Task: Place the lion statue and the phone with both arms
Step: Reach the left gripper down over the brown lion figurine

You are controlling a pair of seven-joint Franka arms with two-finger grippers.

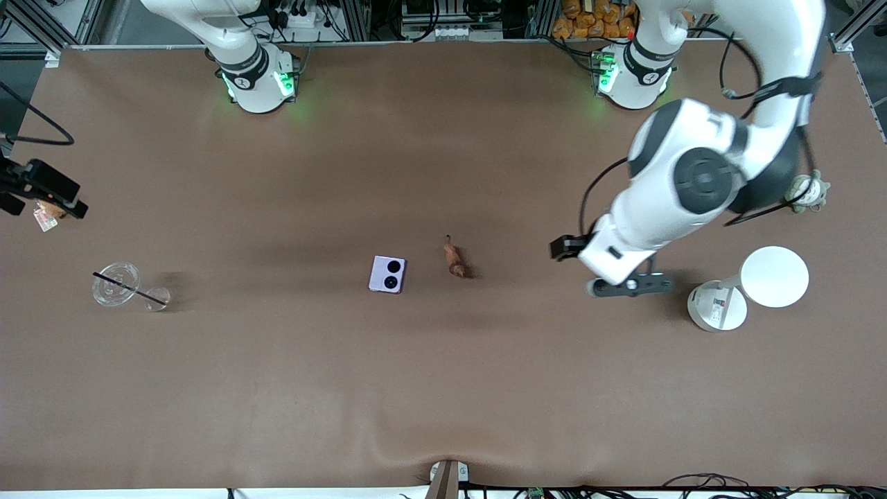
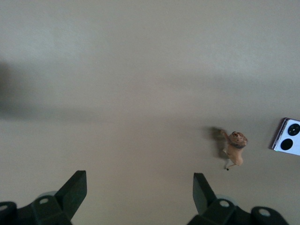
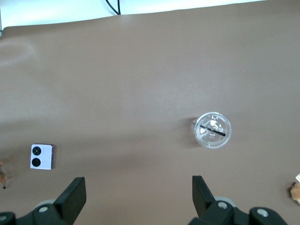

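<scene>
The lion statue (image 1: 454,257), a tiny reddish-brown figurine, lies at mid-table. The pale lavender phone (image 1: 387,274) with two black circles lies flat beside it, toward the right arm's end. My left gripper (image 1: 629,285) is open and empty, well above bare table between the lion and a white stand. The left wrist view shows its open gripper (image 2: 139,177), the lion (image 2: 234,147) and the phone (image 2: 287,137) at the edge. My right gripper (image 1: 41,188) is high over the right arm's end. It is open and empty (image 3: 138,180), with the phone (image 3: 42,156) in its view.
A clear cup with a black straw (image 1: 116,283) stands near the right arm's end, also in the right wrist view (image 3: 213,130). A brown plush with a tag (image 1: 47,215) lies at that edge. A white stand (image 1: 717,306) with a round disc (image 1: 775,276) and a grey-green plush (image 1: 809,191) are at the left arm's end.
</scene>
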